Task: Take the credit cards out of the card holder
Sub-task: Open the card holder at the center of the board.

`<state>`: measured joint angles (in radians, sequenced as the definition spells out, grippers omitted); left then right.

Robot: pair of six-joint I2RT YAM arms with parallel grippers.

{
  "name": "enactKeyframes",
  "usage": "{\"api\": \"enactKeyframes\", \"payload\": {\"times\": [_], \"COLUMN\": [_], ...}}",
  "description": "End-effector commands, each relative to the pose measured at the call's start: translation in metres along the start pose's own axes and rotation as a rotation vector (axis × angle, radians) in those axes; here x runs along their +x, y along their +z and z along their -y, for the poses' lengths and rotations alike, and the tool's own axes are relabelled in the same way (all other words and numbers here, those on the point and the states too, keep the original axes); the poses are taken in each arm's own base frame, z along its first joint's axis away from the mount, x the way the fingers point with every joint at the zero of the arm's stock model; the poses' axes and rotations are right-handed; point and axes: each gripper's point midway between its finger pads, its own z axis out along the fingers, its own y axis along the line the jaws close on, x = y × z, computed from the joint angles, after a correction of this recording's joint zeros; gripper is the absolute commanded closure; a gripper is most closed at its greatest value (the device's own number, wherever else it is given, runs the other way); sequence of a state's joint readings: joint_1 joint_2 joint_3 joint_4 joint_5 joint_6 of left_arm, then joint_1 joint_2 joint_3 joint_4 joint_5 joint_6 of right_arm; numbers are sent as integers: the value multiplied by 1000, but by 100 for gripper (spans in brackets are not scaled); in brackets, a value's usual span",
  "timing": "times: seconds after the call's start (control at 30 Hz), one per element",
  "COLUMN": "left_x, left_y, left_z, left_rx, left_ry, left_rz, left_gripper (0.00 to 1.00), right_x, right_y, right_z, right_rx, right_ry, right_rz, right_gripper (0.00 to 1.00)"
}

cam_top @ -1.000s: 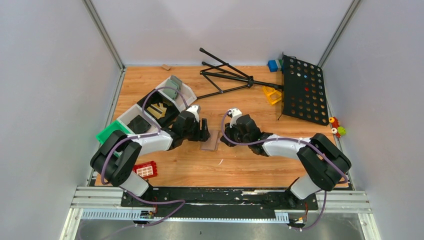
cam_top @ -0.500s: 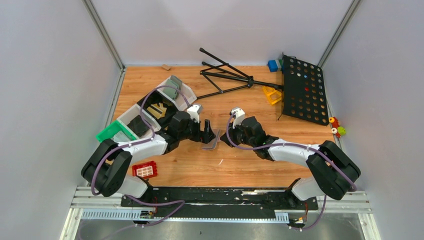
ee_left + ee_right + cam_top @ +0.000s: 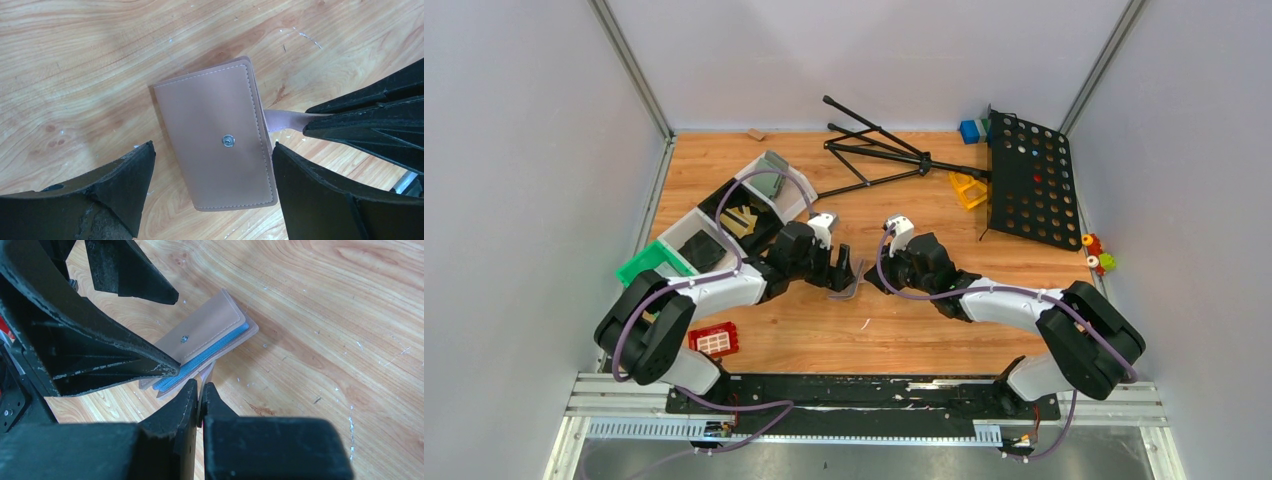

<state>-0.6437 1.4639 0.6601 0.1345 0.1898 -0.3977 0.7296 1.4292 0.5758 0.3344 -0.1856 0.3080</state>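
The card holder is a salmon-tan wallet with a metal snap, closed, its far end on the wood. Light blue layers show at its open edge. No black credit cards show; they are hidden inside or out of view. My left gripper is open, one finger on each side of the holder, not touching it. My right gripper is shut on the holder's thin tan strap and holds that side tilted up. In the top view the holder lies between the left gripper and the right gripper.
White bins with a grey-green holder and a green tray stand at the left. A red block lies near the left base. A black folded stand, a black perforated board and a yellow piece lie at the back right.
The holder lay flat a second ago; my right gripper has closed on its strap and tilted its right side up. My left gripper has shifted slightly over it.
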Motion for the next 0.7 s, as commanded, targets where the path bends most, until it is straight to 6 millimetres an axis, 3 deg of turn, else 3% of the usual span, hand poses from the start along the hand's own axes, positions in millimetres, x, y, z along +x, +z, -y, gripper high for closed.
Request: {"api": "enactKeyframes", "payload": {"times": [0.0,0.1,0.2,0.33,0.5,0.67], "left_x": [-11,-9,-9,-18,-31,-36], "left_y": [-1,-2,-3,-10,-28,-33], "left_z": [6,6,-3,-12,-14,-27], "left_rx": [-19,-37,-95,-149,-97,-76], "left_ry": [87,112,103,59,-24,-100], "left_rz": [13,0,-7,45,162,193], "left_gripper": [8,9,27,41,42,42], "right_x": [-17,-16,-16,-15,-12,-11], "right_y": [1,3,3,4,6,7], "right_z": [-6,-6,-6,-4,-2,-2], "right_rx": [-18,-22,-21,-9,0,-2], "right_ry": [-26,-24,-24,-23,-22,-21], "right_rz": [48,41,41,34,17,13], "right_gripper": [100,100,100,100,100,100]}}
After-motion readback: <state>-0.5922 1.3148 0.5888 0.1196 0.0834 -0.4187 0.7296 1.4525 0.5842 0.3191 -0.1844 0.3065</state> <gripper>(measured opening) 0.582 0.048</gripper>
